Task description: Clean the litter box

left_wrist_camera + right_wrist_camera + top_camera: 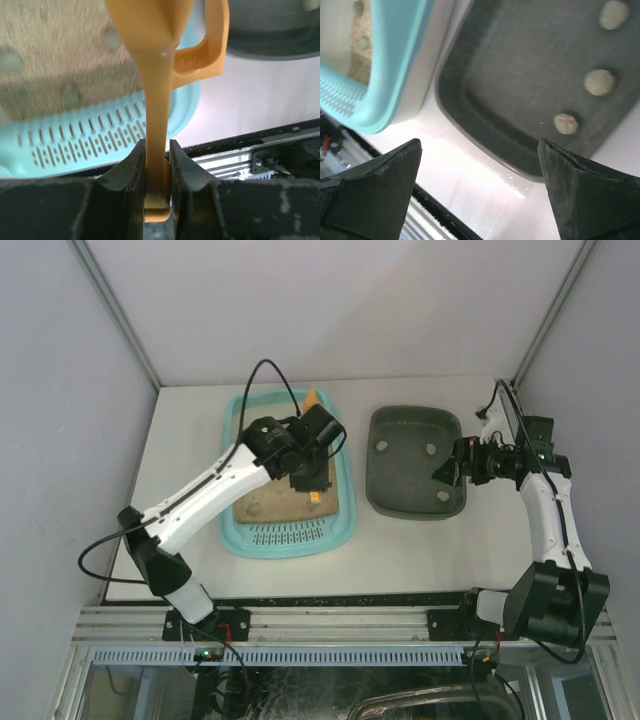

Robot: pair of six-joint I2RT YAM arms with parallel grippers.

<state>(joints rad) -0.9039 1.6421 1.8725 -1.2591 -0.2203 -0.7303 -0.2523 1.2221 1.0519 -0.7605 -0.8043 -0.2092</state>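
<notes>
The light turquoise litter box (236,536) lies left of centre with tan sand and its slotted grate (289,533) at the near end; it also shows in the left wrist view (80,142) and the right wrist view (395,60). My left gripper (305,475) hovers over the sand, shut on the handle of an orange scoop (159,100), whose far end (311,398) sticks out past the box's far rim. Pale lumps (70,94) lie in the sand. My right gripper (447,470) is open and empty above the right edge of the dark grey tray (400,502).
The dark grey tray (530,65) holds three pale lumps (598,81). The table's near edge with a black strip and metal rail (320,625) runs below the boxes. Grey walls close in the table on three sides.
</notes>
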